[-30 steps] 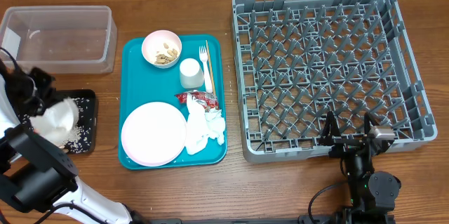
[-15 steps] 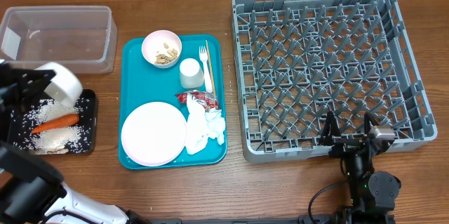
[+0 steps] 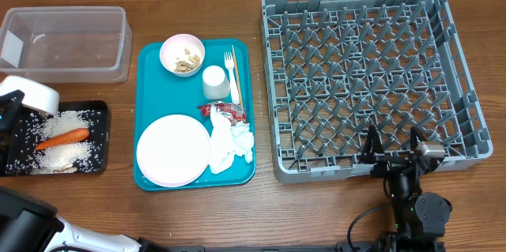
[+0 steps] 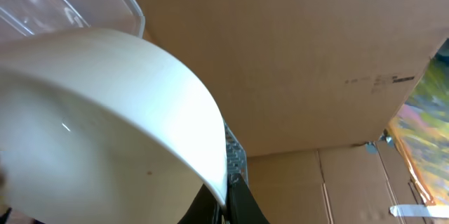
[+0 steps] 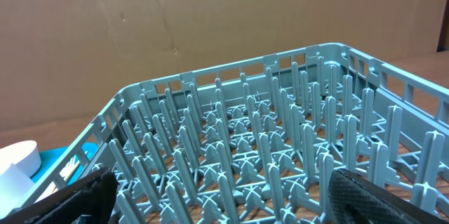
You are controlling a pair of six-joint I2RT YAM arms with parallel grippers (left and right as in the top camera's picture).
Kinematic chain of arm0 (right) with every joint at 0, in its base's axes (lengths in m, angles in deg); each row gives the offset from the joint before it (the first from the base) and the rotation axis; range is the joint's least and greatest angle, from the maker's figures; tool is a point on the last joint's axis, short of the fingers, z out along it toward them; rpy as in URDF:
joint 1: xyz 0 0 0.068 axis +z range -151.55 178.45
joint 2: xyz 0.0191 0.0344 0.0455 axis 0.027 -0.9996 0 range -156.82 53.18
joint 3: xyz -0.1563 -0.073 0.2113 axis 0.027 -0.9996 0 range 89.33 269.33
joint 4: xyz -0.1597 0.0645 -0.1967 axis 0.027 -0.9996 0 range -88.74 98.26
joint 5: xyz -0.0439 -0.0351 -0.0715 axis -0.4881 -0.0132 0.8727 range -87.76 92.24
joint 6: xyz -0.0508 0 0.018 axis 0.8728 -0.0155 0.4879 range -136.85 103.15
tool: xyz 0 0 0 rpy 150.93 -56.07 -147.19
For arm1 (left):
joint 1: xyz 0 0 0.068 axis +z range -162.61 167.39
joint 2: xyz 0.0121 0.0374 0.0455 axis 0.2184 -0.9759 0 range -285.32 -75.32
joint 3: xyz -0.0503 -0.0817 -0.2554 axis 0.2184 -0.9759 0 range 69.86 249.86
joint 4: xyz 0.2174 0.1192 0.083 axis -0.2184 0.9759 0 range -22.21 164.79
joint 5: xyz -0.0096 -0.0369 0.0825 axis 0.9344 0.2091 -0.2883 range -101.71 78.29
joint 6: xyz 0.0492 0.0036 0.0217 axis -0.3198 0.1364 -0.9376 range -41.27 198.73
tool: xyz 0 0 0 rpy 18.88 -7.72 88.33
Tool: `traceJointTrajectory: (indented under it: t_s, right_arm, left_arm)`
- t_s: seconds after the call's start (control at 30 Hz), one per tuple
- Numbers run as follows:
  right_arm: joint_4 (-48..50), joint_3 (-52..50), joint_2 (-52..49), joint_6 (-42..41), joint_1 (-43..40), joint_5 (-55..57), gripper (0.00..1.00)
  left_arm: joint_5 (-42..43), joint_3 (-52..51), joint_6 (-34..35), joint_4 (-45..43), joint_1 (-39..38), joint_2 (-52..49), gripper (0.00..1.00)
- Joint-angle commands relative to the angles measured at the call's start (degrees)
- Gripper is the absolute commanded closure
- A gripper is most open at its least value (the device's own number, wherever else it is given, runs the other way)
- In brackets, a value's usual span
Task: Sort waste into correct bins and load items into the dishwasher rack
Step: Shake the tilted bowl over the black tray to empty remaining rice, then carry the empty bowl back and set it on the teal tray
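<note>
One white bowl [image 3: 30, 95] is held tilted in the clenched left gripper [image 3: 14, 103], apparently for emptying onto the carrot [image 3: 62, 136] and rice [image 3: 71, 151] in the black tray [image 3: 101, 108] beneath it; the right gripper [image 3: 391, 137] is parked, fingers spread, just before the dishwasher rack [image 3: 356, 70].

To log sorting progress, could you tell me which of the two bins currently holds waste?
The black tray, holding the carrot and rice; the clear tub shows none.

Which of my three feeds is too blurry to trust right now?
Left wrist: the white bowl looms close, soft and washed out. Right wrist: the rack is sharp; only the right hand, its dark fingers at the bottom corners, is blurred. Overhead: crisp, evenly lit, soft shadows.
</note>
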Motion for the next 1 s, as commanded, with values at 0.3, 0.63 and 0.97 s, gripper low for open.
traceJointTrajectory:
  t_s: [0.3, 0.63, 0.97]
  right_arm:
    - [0.33, -0.59, 0.39, 0.22, -0.17, 0.37, 0.00]
    - [0.33, -0.59, 0.39, 0.22, -0.17, 0.37, 0.00]
    - [0.33, -0.59, 0.39, 0.22, -0.17, 0.37, 0.00]
  left_arm:
    - [5.53, -1.36, 0.87, -1.14, -0.68, 0.24, 0.96]
    - [-6.05, 7.63, -1.18, 2.67, -15.30, 2.08, 0.96]
    - [-48.68, 15.28, 30.69, -9.70, -43.04, 2.08, 0.96]
